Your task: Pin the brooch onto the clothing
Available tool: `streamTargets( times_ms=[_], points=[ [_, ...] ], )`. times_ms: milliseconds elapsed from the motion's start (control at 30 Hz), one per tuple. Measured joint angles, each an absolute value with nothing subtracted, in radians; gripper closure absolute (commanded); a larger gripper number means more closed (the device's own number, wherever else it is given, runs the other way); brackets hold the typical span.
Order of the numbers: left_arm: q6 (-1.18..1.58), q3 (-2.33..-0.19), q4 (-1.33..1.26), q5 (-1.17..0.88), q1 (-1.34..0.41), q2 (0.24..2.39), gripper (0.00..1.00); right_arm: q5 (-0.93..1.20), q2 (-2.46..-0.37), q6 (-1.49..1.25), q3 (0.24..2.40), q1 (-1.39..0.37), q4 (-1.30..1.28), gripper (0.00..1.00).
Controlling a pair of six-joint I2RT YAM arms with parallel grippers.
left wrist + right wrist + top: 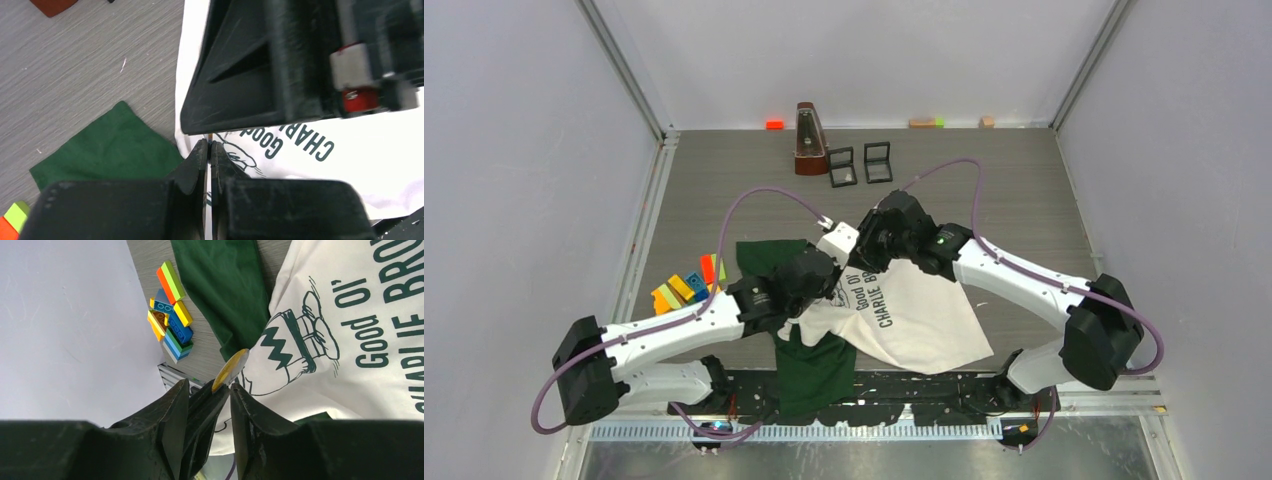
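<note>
The clothing [914,315] is a white T-shirt with dark green sleeves, lying crumpled at the table's middle. Its cartoon figure and "Good Ol' Charlie Brown" print show in the right wrist view [350,340] and the left wrist view [300,150]. The brooch [230,370] is a thin gold disc seen edge-on above the print. My left gripper [209,144] is shut on its lower edge and shows from above over the shirt [829,268]. My right gripper [210,385] is open. Its jaws straddle the left fingertips and the brooch, and its body hangs just over them [866,248].
A pile of coloured blocks [686,288] lies left of the shirt, also in the right wrist view [170,315]. A brown metronome [810,140] and two black square frames [860,165] stand at the back. Small blocks [774,124] lie along the back wall.
</note>
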State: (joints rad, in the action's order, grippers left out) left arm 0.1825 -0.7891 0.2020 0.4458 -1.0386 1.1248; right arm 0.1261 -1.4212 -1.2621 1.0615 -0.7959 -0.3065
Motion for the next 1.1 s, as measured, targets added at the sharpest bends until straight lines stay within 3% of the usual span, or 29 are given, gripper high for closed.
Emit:
streamTargets(
  times_ms=[233,500,600,767,833,1100],
  points=[
    [0.153,-0.789,0.173,0.485,-1.08,1.142,1.0,0.112,-1.452,-1.262,1.079,-0.806,-0.331,0.68],
    [0.128,-0.789,0.168,0.524,-1.095,1.159,0.99,0.097,-1.482,-1.256,1.089,-0.813,-0.339,0.91],
    [0.112,-0.789,0.168,0.521,-1.1,1.163,0.8,0.083,-1.482,-1.25,1.089,-0.817,-0.343,0.99],
    [0.1,-0.781,0.16,0.51,-1.102,1.158,0.31,0.035,-1.482,-1.212,1.088,-0.818,-0.342,0.99],
    [0.115,-0.767,0.164,0.508,-1.102,1.14,0.16,0.008,-1.482,-1.187,1.082,-0.818,-0.323,0.99],
    [0.237,-0.751,0.269,0.336,-0.993,0.986,0.02,-0.02,-1.411,-0.965,0.946,-0.771,-0.156,0.99]
  ],
)
